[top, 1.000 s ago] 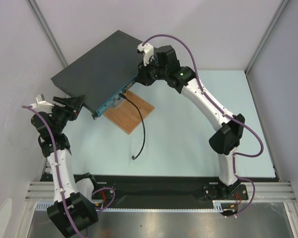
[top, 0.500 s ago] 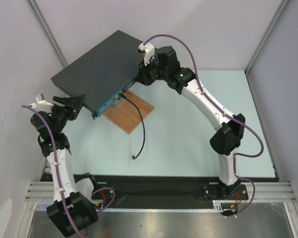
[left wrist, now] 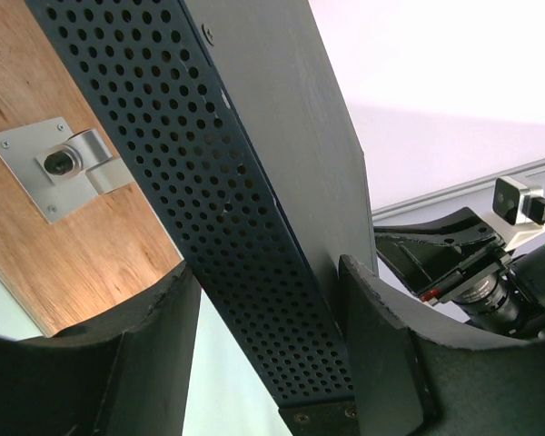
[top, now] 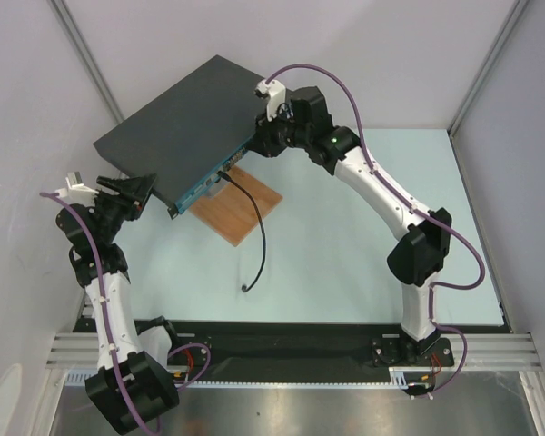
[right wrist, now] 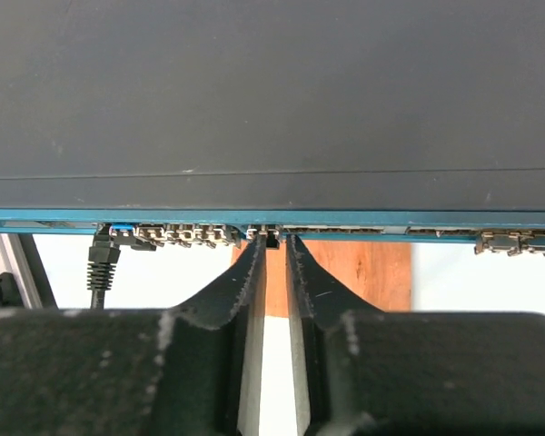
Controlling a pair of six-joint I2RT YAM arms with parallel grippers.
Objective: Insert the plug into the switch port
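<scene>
At the far left of the table [top: 345, 236], the switch [top: 177, 127] lies askew, its front edge over the board [top: 245, 211]. The left gripper [top: 143, 186] straddles one corner, jaws apart, likely to brace it against a push. The plug [right wrist: 104, 257] looks seated in a front socket, its cable [top: 259, 227] trailing loose. The right gripper [right wrist: 272, 243], with a slim gap and nothing held, points at a socket further along.
</scene>
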